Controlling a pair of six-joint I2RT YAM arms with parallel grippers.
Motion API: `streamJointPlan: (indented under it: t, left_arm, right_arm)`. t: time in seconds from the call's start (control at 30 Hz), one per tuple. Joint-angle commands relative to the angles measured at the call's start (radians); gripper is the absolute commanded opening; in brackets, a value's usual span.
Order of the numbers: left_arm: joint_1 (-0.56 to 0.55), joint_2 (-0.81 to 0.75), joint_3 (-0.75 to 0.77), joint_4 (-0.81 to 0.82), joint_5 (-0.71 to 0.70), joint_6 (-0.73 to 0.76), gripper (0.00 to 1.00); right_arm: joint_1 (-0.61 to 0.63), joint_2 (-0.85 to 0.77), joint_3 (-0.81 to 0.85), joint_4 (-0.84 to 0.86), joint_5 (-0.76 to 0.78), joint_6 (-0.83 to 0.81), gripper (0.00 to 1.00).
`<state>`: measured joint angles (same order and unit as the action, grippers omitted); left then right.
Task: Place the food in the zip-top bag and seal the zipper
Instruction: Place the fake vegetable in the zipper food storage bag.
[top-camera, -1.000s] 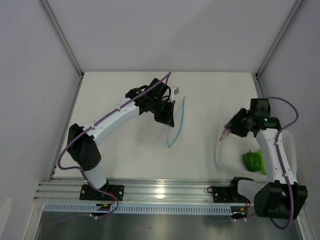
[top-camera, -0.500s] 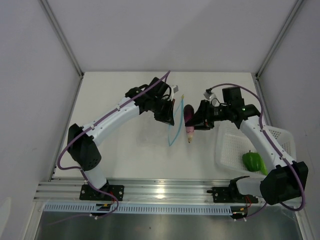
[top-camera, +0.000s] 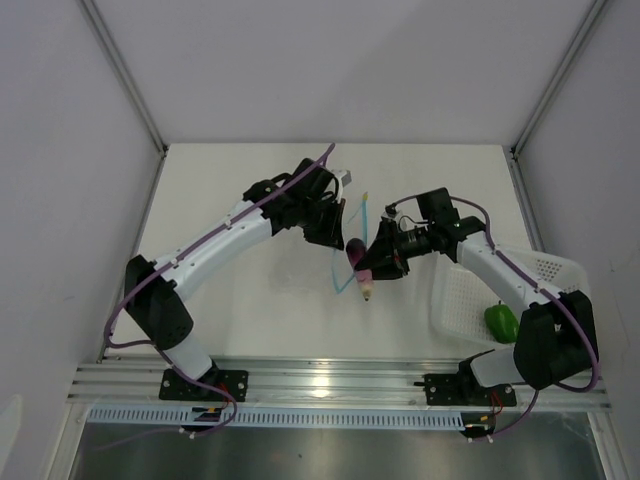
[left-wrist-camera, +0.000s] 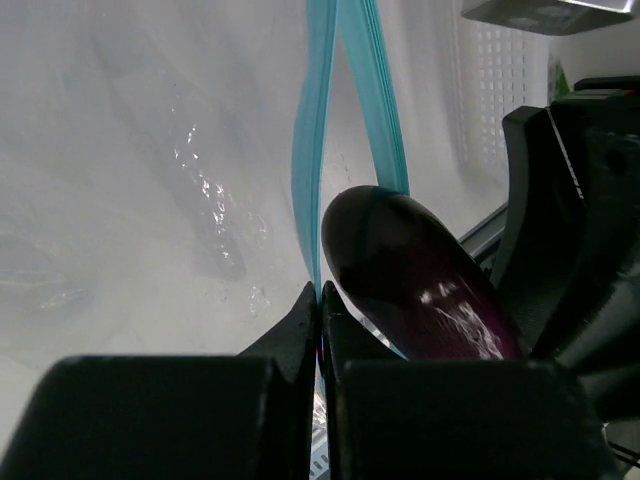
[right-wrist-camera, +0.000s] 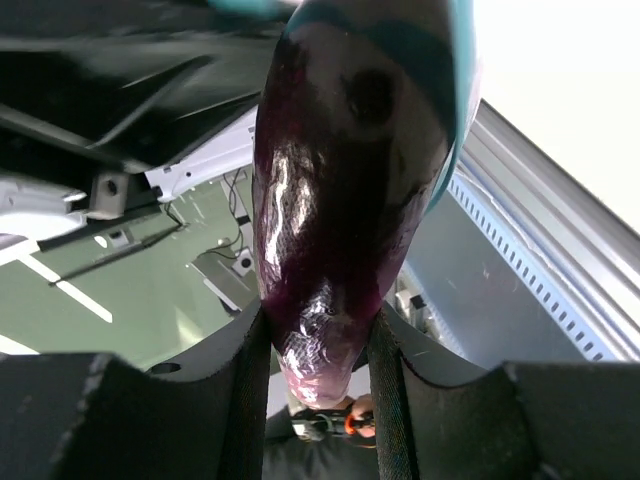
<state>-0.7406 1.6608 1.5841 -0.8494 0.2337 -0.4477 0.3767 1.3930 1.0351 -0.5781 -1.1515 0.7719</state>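
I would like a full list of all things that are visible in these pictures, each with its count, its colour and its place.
purple food piece: 1, dark purple with a pink end, in the right gripper, dark end at the bag mouth
green food piece: 1, glossy green, inside the basket
zip-top bag: 1, clear, held up above the table centre
zipper strip: 1, light blue, along the bag mouth, parted
basket: 1, white, perforated, right side of the table
table: 1, white
left gripper: 1, black, shut on the zipper strip
right gripper: 1, black, shut on the purple food piece
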Motion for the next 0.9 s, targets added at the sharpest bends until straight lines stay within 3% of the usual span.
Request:
streamJointPlan:
  t: [0.0, 0.17, 0.5, 0.67, 0.77, 0.8, 0.87]
  left_arm:
    - [-0.009, -0.064, -0.010, 0.035, -0.030, -0.016, 0.01]
    - [-0.013, -0.084, -0.027, 0.056, 0.001, -0.013, 0.01]
    - [-0.028, -0.107, -0.064, 0.088, 0.099, -0.022, 0.01]
    - [-0.029, -0.122, -0.061, 0.098, 0.119, -0.043, 0.00]
    - [-0.029, -0.122, -0.059, 0.101, 0.122, -0.057, 0.01]
    - [-0.029, -0.124, -0.058, 0.101, 0.130, -0.063, 0.01]
    - [-0.029, -0.119, -0.058, 0.107, 0.141, -0.075, 0.01]
  right_arm:
    - [-0.002, -0.017, -0.018, 0.015, -0.001, 0.056, 0.00]
    - [-0.015, -0.002, -0.046, 0.027, 0.039, 0.059, 0.00]
    - [-0.022, 0.103, 0.151, -0.028, 0.203, 0.009, 0.00]
    - [-0.015, 0.150, 0.207, -0.060, 0.309, -0.028, 0.05]
    - [0.001, 0.166, 0.243, -0.120, 0.404, -0.095, 0.26]
    - [0.013, 0.166, 0.256, -0.135, 0.420, -0.109, 0.44]
    - [0.024, 0.167, 0.261, -0.143, 0.434, -0.135, 0.58]
